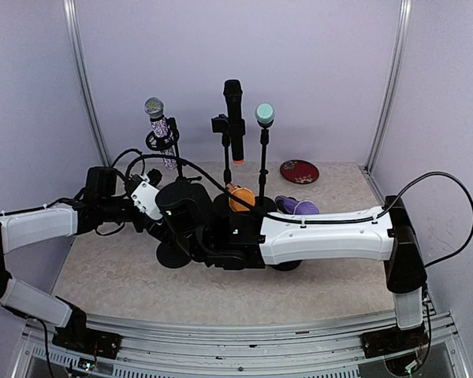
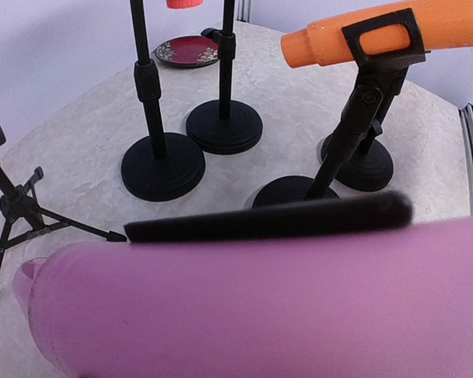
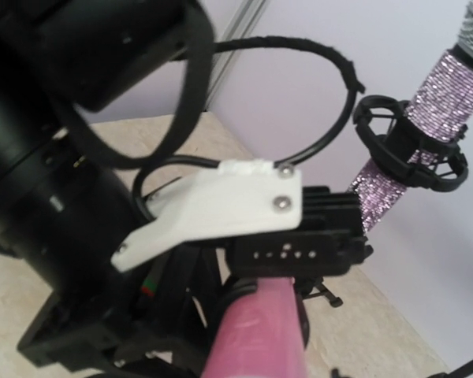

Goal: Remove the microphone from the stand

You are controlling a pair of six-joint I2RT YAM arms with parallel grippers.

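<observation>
Left fingers (image 2: 268,220) are clamping the pink microphone (image 2: 244,307), nine o'clock of the orange microphone (image 1: 238,197), right fingers' state unclear, and a pull off its stand is likely coming next

Top view high above table (image 1: 102,276), wrist views low and close, both showing pink microphone (image 2: 260,315)

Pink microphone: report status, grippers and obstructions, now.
Left gripper shut on pink microphone. Right gripper: state unclear. Orange microphone and stands crowd close.
</observation>
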